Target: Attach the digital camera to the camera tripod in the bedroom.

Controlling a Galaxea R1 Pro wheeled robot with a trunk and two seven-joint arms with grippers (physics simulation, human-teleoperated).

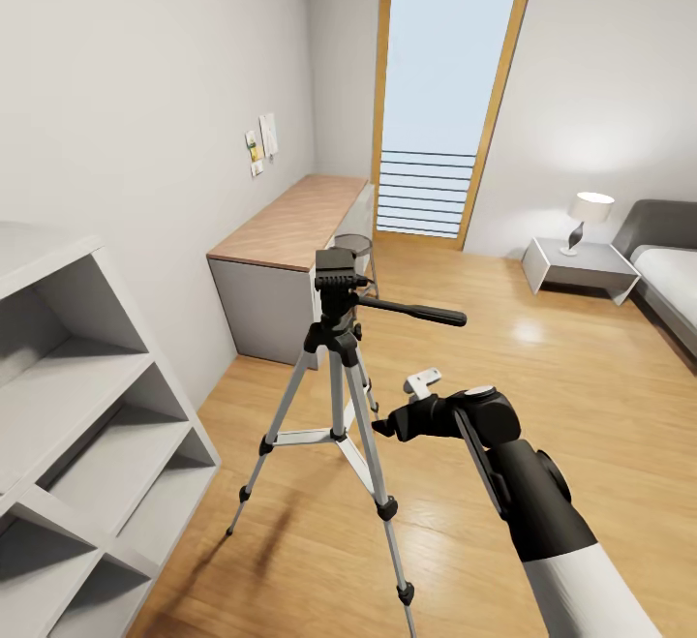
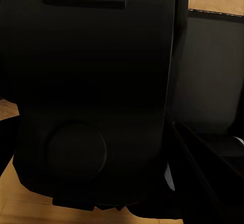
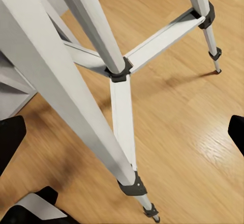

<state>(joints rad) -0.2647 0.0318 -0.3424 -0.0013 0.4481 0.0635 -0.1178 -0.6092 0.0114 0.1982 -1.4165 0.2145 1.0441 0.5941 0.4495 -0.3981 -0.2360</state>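
The camera tripod (image 1: 336, 396) stands on the wood floor in the middle of the bedroom, with silver legs, a black head and a pan handle (image 1: 416, 312) pointing right. A small black boxy block (image 1: 335, 261) sits on top of the head; I cannot tell whether it is the digital camera or part of the head. My right gripper (image 1: 380, 423) hovers low beside the tripod's near leg (image 3: 76, 107), open, with its black fingertips (image 3: 10, 140) spread wide and nothing held. In the left wrist view there is a dark black body (image 2: 91, 96) close up.
A grey cube shelf (image 1: 68, 406) stands at the left. A wood-topped desk (image 1: 290, 222) runs along the left wall, with the tall window (image 1: 445, 86) behind it. A nightstand with a lamp (image 1: 586, 217) and a bed (image 1: 673, 280) are at the right.
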